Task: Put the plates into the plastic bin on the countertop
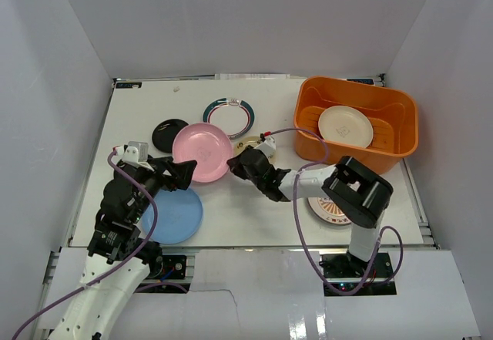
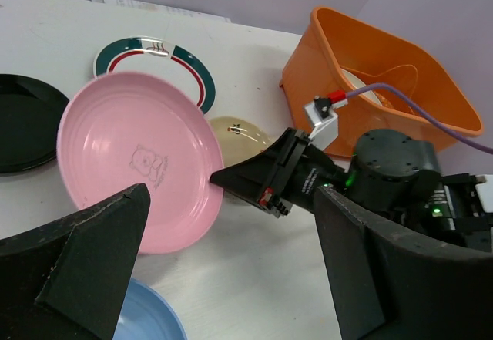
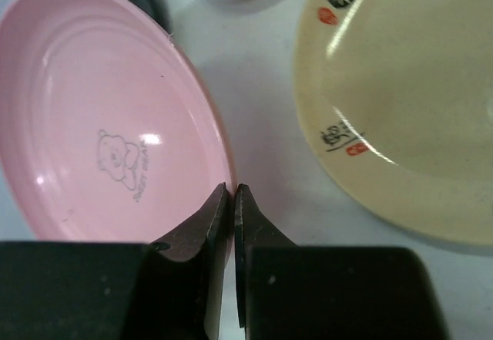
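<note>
**Right hand [image 3: 233, 190] pinches pink plate [image 3: 100, 124]**

It is shut tight on the plate's rim, a little above the bench [image 1: 239, 218]. Left hand [image 2: 231, 193] is wide, holding nothing. One white plate [image 1: 346, 126] sits in the orange bin [image 1: 400, 151].

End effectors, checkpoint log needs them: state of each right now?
Left end effector: open, holding nothing.
Right end effector: closed on the pink plate at its rim.
</note>
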Action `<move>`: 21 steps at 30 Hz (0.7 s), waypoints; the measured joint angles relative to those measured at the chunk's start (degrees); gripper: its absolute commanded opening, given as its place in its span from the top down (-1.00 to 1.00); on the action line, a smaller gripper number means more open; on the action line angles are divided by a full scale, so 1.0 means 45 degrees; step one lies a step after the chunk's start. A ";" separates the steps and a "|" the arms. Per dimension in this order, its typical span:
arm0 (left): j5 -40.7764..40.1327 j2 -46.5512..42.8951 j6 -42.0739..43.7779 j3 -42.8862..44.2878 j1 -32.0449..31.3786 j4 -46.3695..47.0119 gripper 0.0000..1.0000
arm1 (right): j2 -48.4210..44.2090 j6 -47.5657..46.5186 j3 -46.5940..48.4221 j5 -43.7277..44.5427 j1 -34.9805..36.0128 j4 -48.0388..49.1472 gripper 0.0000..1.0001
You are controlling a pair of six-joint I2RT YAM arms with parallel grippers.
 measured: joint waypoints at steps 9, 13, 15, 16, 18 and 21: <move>-0.0257 -0.0083 0.0019 0.0000 0.0029 -0.0005 -0.96 | -0.3857 -0.2409 -0.0583 0.1277 0.0257 0.0068 0.85; -0.0340 -0.0335 0.0044 0.0000 0.0068 0.0000 -0.96 | -0.6125 -0.3973 -0.0797 0.1161 -0.1394 -0.0947 0.85; -0.0325 -0.0427 0.0049 0.0010 0.0073 0.0000 -0.96 | -0.7271 -0.4794 -0.0806 0.1015 -0.3143 -0.1719 0.84; -0.0311 -0.0461 0.0049 0.0015 0.0073 0.0000 -0.96 | -0.7815 -0.5260 -0.0806 0.0923 -0.4231 -0.2118 0.85; -0.0267 -0.0515 0.0049 0.0015 0.0068 0.0000 -0.96 | -0.8670 -0.6188 -0.0767 0.0831 -0.6198 -0.2997 0.85; -0.0180 -0.0593 0.0049 0.0015 0.0073 0.0000 -0.96 | -0.9296 -0.7669 -0.0413 0.0806 -0.8772 -0.4473 0.84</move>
